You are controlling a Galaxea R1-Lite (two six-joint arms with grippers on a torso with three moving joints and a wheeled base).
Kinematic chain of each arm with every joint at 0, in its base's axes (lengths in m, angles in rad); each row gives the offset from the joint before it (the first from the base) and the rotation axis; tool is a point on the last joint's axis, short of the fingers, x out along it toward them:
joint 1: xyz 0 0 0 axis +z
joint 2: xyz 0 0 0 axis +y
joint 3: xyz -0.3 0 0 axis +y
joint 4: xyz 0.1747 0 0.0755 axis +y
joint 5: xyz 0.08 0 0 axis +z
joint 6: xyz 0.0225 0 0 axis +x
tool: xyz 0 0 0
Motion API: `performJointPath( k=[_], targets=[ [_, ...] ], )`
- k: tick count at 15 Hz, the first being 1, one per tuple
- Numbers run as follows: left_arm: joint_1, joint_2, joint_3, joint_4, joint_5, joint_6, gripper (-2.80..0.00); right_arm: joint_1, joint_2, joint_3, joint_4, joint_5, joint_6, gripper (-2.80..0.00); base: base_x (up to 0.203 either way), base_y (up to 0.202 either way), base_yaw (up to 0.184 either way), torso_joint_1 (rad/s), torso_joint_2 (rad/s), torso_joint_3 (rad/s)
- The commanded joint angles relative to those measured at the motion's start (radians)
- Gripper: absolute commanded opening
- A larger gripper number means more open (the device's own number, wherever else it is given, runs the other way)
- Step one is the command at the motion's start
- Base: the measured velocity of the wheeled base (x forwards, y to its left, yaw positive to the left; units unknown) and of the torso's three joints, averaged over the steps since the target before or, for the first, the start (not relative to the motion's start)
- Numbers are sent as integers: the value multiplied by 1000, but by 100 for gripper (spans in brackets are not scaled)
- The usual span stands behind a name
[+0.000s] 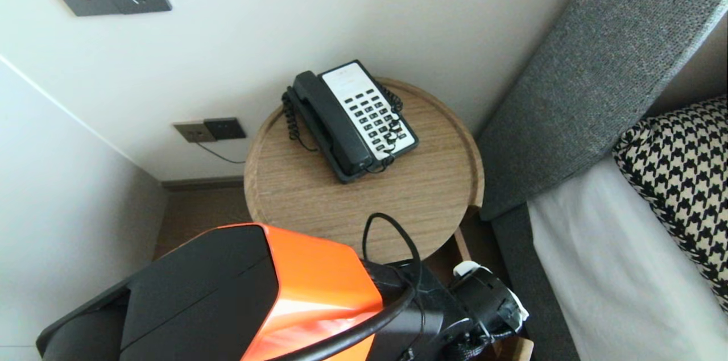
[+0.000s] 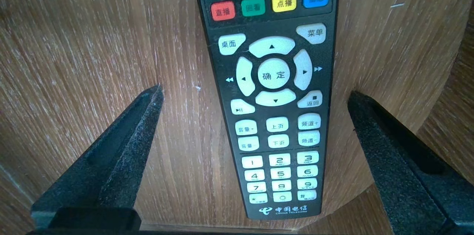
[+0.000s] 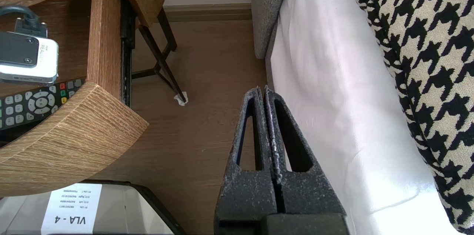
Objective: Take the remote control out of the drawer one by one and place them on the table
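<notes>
A black remote control with white keys and four coloured buttons lies flat on the wooden floor of an open drawer. My left gripper hangs just above it, open wide, one black finger on each side of the remote and neither touching it. In the right wrist view the remote shows inside the curved drawer, under the left wrist's camera housing. My right gripper is shut on nothing, parked low over the floor beside the bed. In the head view the orange and black left arm hides the drawer.
A black and white desk phone with a coiled cord sits on the round wooden table above the drawer. A grey headboard, white bed and houndstooth pillow stand to the right. Walls close in behind and left.
</notes>
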Motion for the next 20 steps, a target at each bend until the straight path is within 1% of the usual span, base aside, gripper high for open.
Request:
performJointPath(
  k=[1, 3, 4, 5, 13, 20],
  targets=[
    [1, 15, -6, 3, 4, 2, 0, 2, -5, 0, 0, 1, -1, -280, 0, 0, 0, 0, 0, 0],
    [1, 15, -8, 3, 3, 2, 0, 1, -5, 0, 0, 1, -1, -280, 0, 0, 0, 0, 0, 0],
    [2, 15, -8, 3, 3, 2, -219, 0, -5, 0, 0, 1, -1, -280, 0, 0, 0, 0, 0, 0],
    [1, 15, -7, 3, 3, 2, -280, 1, -5, 0, 0, 1, -1, -280, 0, 0, 0, 0, 0, 0],
    [-2, 2, -1, 3, 1, -7, -280, 0, -5, 0, 0, 1, -1, -280, 0, 0, 0, 0, 0, 0],
    [-30, -40, 7, 0, 2, -49, -280, 0, -5, 0, 0, 1, -1, -280, 0, 0, 0, 0, 0, 0]
  ],
)
